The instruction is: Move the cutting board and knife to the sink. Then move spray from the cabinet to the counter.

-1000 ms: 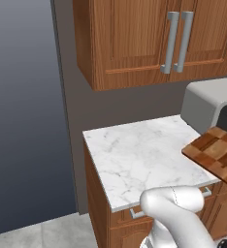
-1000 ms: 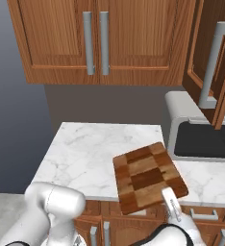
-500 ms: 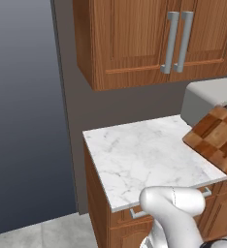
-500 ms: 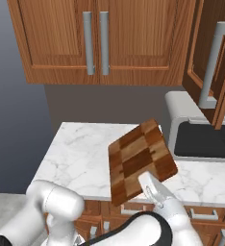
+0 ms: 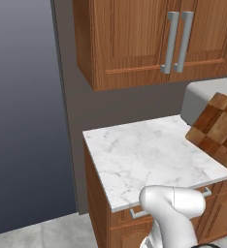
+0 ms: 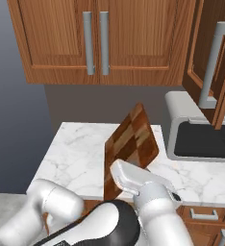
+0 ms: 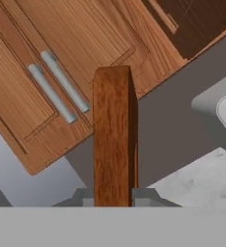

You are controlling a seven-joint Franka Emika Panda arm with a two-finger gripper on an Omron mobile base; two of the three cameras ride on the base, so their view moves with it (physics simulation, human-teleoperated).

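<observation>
The cutting board [image 6: 131, 149] is clear of the surface [image 6: 81, 153], tipped steeply on edge above its marble top, with the hand [image 6: 126, 175] closed on its lower edge; the hand view shows that edge [image 7: 112, 140] rising straight up from between the finger tips, so the jaws stand almost shut across the board's thickness. It is a rectangular wooden slab in a chequer of light and dark brown blocks, the grain showing along its narrow side. It looks stiff and fairly heavy for so narrow a pinch: it will not bend or sag, but held at one end its long free part will likely lever against the fingers and may swing or slip if the arm turns quickly, and the smooth faces give little friction. A hold nearer the middle of a long edge would probably steady it better. Behind the board hangs a closed reddish-brown wall cabinet [image 6: 95, 41] with two grey bar handles; to the right of the board, at the back of the surface, sits a grey microwave [image 6: 201, 132], and above that an open cabinet door [image 6: 215, 57]. In the left base view the board's chequered corner [image 5: 219, 131] juts in front of the microwave.
</observation>
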